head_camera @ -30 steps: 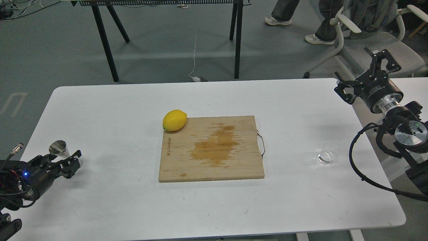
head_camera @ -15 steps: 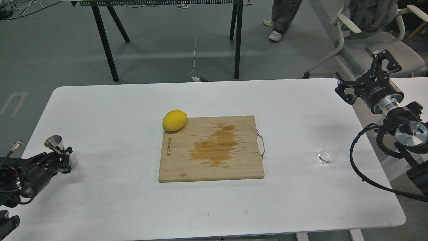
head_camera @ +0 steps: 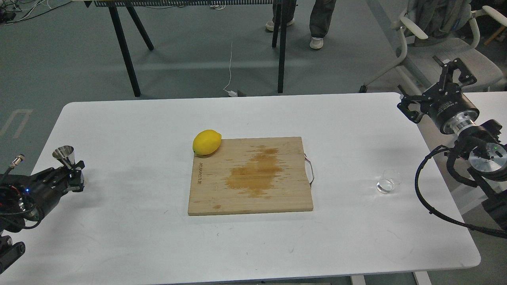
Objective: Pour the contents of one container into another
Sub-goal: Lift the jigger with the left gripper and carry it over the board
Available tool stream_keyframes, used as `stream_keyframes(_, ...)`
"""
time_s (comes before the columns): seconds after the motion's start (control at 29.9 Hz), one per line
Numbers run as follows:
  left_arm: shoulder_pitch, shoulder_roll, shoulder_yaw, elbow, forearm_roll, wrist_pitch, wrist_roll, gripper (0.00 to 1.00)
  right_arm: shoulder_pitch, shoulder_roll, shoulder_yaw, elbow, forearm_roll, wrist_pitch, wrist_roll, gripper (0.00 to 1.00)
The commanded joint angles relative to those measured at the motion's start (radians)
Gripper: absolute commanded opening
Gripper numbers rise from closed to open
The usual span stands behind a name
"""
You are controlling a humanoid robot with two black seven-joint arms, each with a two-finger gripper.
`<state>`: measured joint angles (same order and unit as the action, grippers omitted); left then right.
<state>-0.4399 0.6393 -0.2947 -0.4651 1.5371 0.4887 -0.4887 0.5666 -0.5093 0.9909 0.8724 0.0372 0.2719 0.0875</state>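
Observation:
The steel jigger (head_camera: pixel 65 153) is up off the table at the far left, upright, its lower cone hidden behind the fingers of my left gripper (head_camera: pixel 74 177), which is shut on it. The clear glass tumbler (head_camera: pixel 386 183) stands alone on the white table (head_camera: pixel 130 130) at the right, well beyond the board's handle. My right gripper (head_camera: pixel 420 79) hovers high at the table's back right corner, well behind the tumbler. Its fingers are spread open and hold nothing.
A wooden cutting board (head_camera: pixel 222 198) with a brown wet stain lies in the table's middle, a wire handle on its right side. A yellow lemon (head_camera: pixel 206 141) rests at its back left corner. An office chair (head_camera: pixel 439 43) stands behind the right arm.
My left gripper has drawn back to the left and risen, carrying the jigger upward with it. The right arm and the tumbler have stayed put.

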Motion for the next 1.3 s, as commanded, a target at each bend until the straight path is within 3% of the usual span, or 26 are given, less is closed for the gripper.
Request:
stream_keyframes(0.0, -0.048, 0.029, -0.009, -0.036, -0.023, 0.0, 0.0, 0.0, 0.003, -0.002, 0.0, 0.0, 0.0, 0.0, -0.003, 0.99)
stream_keyframes(0.4, -0.295, 0.18, -0.004, -0.345, -0.051, 0.0, 0.0, 0.0, 0.019, -0.031, -0.001, -0.004, 0.0, -0.011, -0.006, 0.99)
stream_keyframes(0.67, -0.444, 0.183, 0.005, -0.497, 0.013, 0.0, 0.0, 0.0, 0.015, -0.043, -0.001, 0.0, 0.001, -0.01, -0.005, 0.99)
stream_keyframes(1.04, -0.534, -0.045, 0.003, -0.506, 0.231, -0.002, 0.0, 0.0, 0.013, -0.046, -0.005, -0.009, -0.002, -0.007, -0.006, 0.99)
stream_keyframes(1.27, -0.537, -0.225, 0.005, -0.5, 0.415, -0.114, 0.0, 0.0, 0.019, -0.052, -0.009, -0.073, -0.003, -0.007, -0.006, 0.99)
